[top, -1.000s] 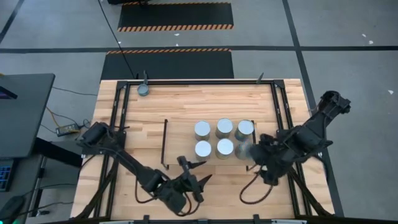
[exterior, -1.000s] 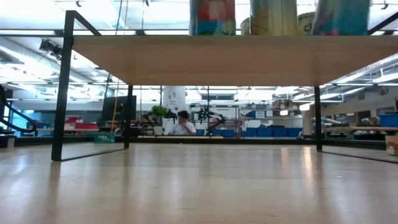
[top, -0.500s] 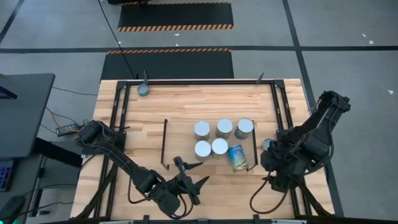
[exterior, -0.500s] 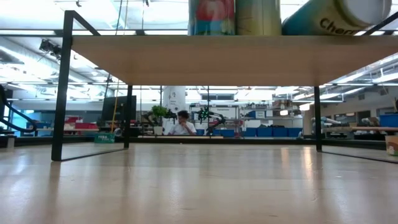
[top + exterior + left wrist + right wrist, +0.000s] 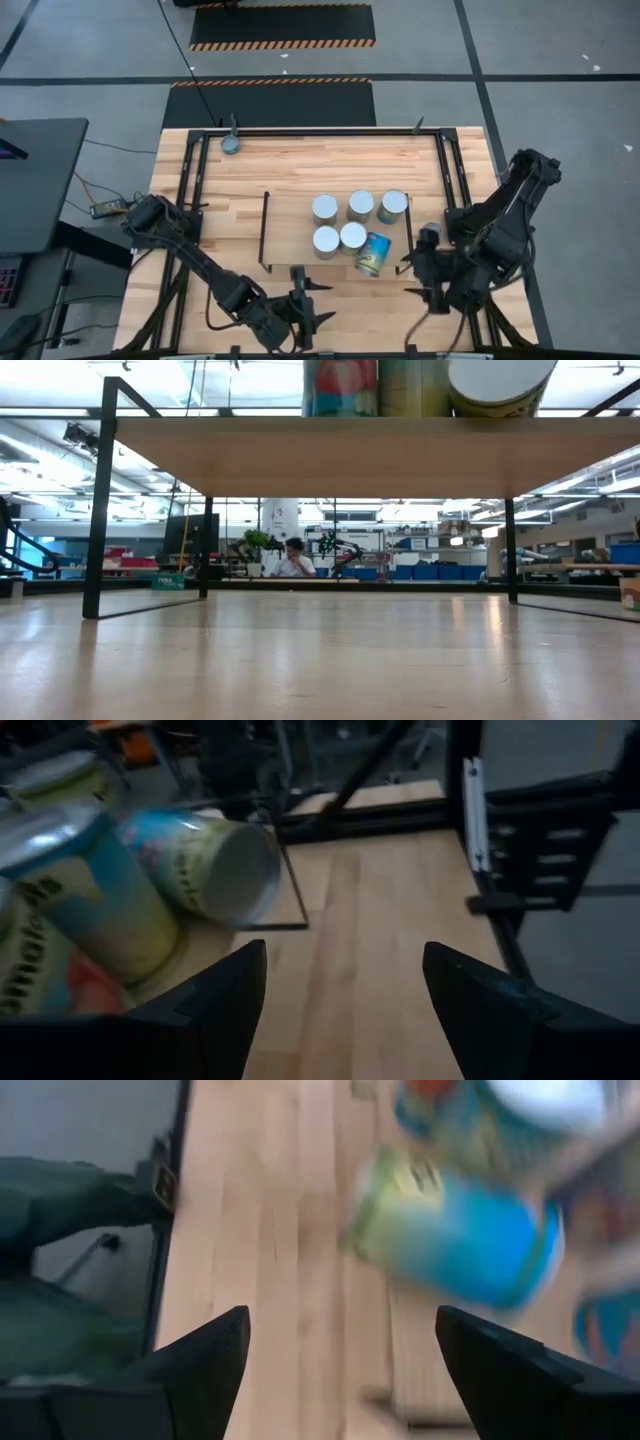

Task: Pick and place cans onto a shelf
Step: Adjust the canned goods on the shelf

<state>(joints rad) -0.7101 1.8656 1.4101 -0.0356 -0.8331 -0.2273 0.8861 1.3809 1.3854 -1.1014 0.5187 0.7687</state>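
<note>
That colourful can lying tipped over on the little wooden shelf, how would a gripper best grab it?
Probably across its round labelled side, from above. The blue-and-green printed metal can lies on its side at the light-wood shelf's front right corner, so fingers should straddle the body's middle, not its ends. The open right gripper is nearest.

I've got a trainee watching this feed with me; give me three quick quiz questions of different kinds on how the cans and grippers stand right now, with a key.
1. True or false: every can on the shelf stands upright.
2. How many cans stand upright on the shelf in the high view? A) three B) five C) eight
3. Fill in: the right gripper holds ____.

Key:
1. False. The tipped can lies on its side at the shelf's near right corner, its round end facing the low camera.
2. B. Five upright cans in two rows; one more can stands on the table by the far rail.
3. Nothing. It is open beside the tipped can; the left gripper is also open, in front of the shelf.
</note>
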